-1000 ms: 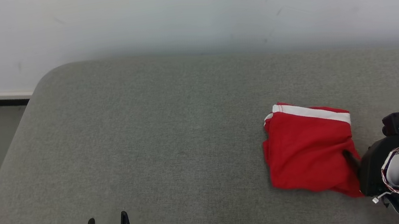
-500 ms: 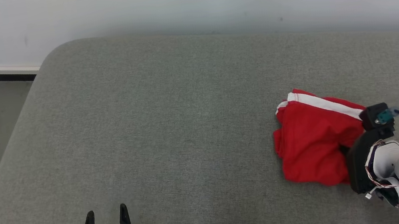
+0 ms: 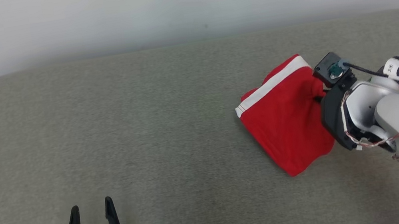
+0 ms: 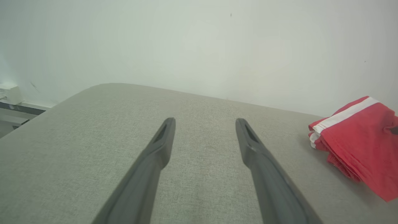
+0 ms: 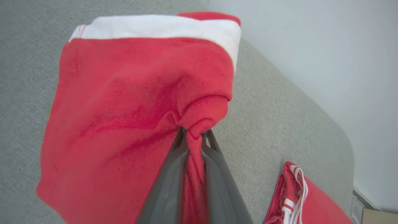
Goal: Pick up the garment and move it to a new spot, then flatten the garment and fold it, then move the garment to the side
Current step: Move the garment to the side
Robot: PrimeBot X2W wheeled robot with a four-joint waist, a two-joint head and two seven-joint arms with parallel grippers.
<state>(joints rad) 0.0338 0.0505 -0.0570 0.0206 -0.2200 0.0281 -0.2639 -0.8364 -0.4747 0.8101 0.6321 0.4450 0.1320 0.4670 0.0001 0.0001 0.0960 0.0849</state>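
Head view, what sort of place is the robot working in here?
Most likely a plain indoor room, perhaps a test space rather than a lived-in home: a wide grey table top with a cloth-like surface, set before a bare white wall, with a red garment to handle.

Red garment, second garment on grey table top

The white tag bears small dark characters, the first looking like a "3", the rest too small to read.
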